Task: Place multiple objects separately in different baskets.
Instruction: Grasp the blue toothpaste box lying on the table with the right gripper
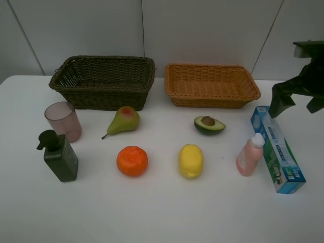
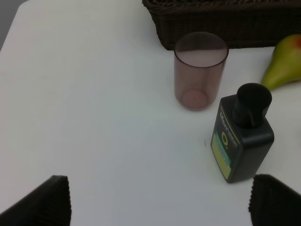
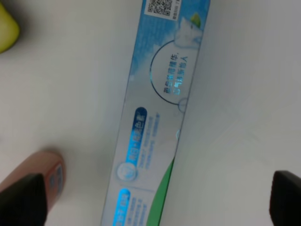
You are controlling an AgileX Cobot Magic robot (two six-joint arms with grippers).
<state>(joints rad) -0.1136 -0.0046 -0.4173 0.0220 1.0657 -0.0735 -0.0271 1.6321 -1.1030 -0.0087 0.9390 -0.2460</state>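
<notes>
Blue-green toothpaste box (image 1: 278, 150) lies flat, long axis toward the orange-tan basket (image 1: 212, 102).

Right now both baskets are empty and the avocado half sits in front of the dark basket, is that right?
Not quite: the avocado half sits in front of the light orange-tan basket, not the dark basket, as the exterior high view shows. Both are empty, yes.

Pear (image 2: 283, 63) edge-cropped; toothpaste box (image 3: 155, 122) print unreadable.

Pear (image 1: 124, 120), orange (image 1: 132, 161), lemon (image 1: 190, 161), avocado half (image 1: 209, 124), toothpaste box (image 1: 277, 149), pink bottle (image 1: 249, 158), pump bottle (image 1: 59, 158), cup (image 1: 63, 120) sit before dark basket (image 1: 101, 97) and tan basket (image 1: 212, 102).
</notes>
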